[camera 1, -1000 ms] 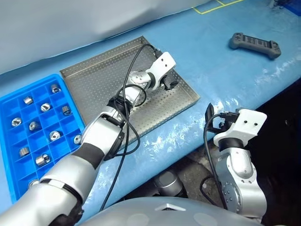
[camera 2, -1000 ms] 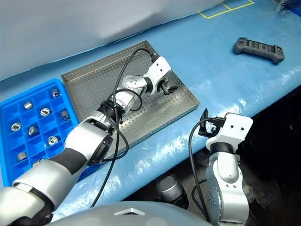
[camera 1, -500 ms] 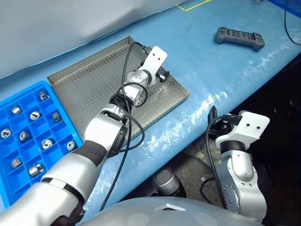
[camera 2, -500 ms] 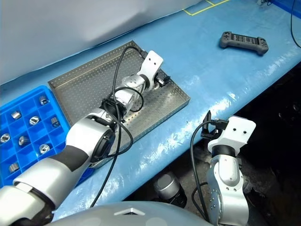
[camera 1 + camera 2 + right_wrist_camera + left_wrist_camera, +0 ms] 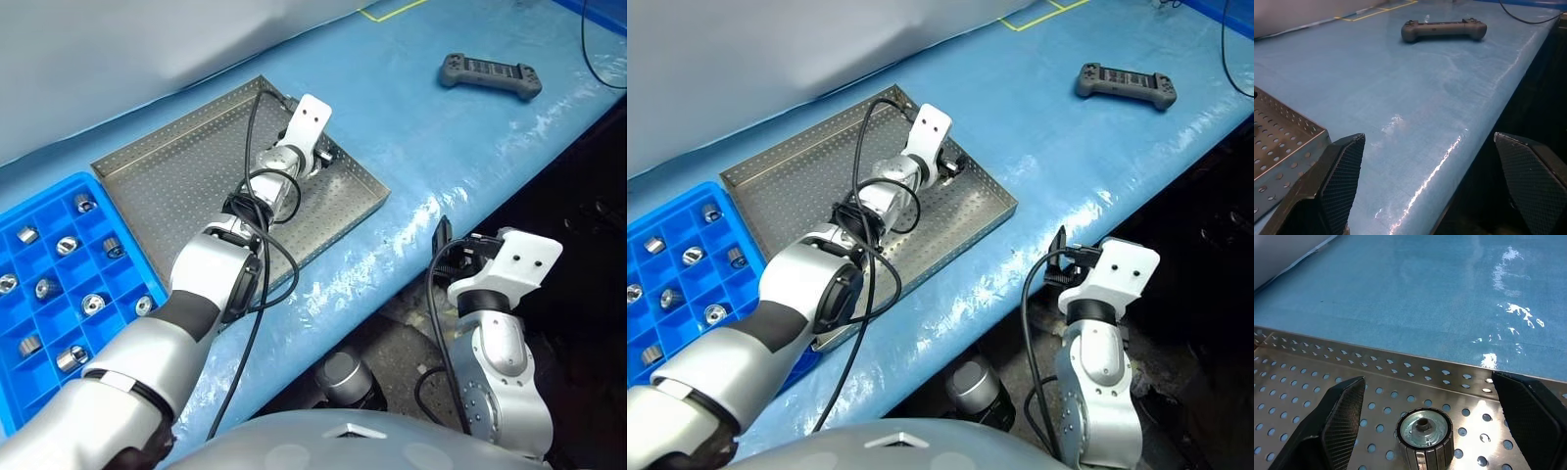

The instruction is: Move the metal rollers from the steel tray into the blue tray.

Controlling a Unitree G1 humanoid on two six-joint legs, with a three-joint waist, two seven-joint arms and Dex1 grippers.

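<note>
1. Metal rollers: one roller [image 5: 1424, 437] is seen standing on end on the perforated floor of the steel tray [image 5: 176, 176], near its rim, with the central hole facing up.
2. That roller is flanked by the two black fingers [image 5: 1344, 416] of the left gripper [image 5: 1425, 423], which are spread pretty wide. No contact is made with it on either side, so nothing is being held.
3. The rest of the rollers are found in the blue tray [image 5: 39, 230], one per square compartment, e.g. one [image 5: 93, 303] near the middle. That tray is parked just beside the steel tray, on the robot's left.
4. The left arm is stretched across the steel tray toward its far right corner.
5. The right gripper [image 5: 1432, 188] is held off the edge of the blue-covered table [image 5: 460, 147], fingers wide apart and empty.
6. A dark grey handheld controller [image 5: 489, 74] is left lying on the table, well apart from both trays.
</note>
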